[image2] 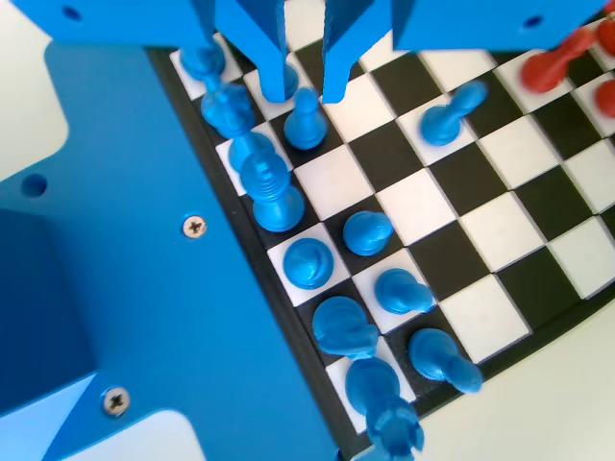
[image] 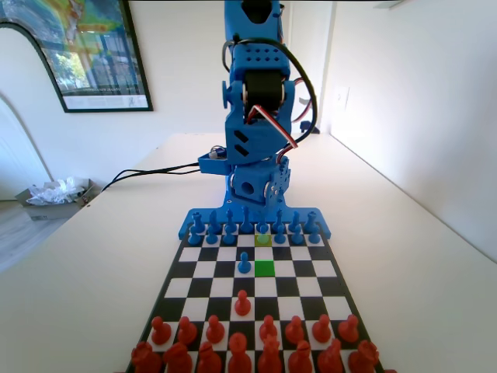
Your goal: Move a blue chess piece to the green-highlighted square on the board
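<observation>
One blue pawn beneath open pincer, wrist view.

A lone blue pawn stands just left of the green square.

Home room, white walls, framed poster, long table
</observation>
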